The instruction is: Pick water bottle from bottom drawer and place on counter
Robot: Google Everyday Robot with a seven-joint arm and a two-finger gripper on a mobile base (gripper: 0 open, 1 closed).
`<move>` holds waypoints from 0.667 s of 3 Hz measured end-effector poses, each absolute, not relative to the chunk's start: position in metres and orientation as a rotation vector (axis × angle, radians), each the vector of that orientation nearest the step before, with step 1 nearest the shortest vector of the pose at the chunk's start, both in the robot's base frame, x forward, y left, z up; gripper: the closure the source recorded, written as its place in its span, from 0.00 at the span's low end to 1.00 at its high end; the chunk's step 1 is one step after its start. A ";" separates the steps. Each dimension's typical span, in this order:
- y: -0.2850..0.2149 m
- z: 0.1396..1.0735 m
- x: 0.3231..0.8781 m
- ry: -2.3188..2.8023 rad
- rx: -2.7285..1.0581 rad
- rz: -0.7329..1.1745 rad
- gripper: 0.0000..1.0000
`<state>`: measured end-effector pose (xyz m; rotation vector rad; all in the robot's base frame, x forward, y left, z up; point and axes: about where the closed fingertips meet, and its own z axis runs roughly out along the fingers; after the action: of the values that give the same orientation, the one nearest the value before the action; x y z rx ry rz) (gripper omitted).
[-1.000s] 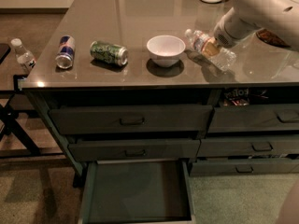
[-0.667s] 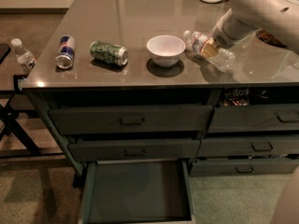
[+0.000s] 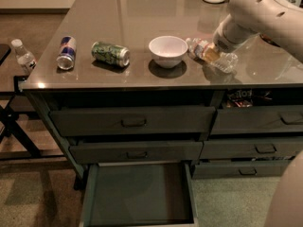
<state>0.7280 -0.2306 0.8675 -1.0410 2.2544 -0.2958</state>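
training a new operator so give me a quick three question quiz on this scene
1. True or false: the bottom drawer is open.
2. Where does the water bottle lie? A) in the drawer B) on the counter at the gripper C) on the floor
3. What stands between the green can and the water bottle?
Key: 1 true; 2 B; 3 the white bowl.
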 end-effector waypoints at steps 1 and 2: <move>-0.231 0.867 0.728 2.255 -1.043 -0.296 0.83; -0.231 0.867 0.728 2.255 -1.043 -0.296 0.60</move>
<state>0.7280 -0.2306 0.8671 -1.0429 2.2548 -0.2960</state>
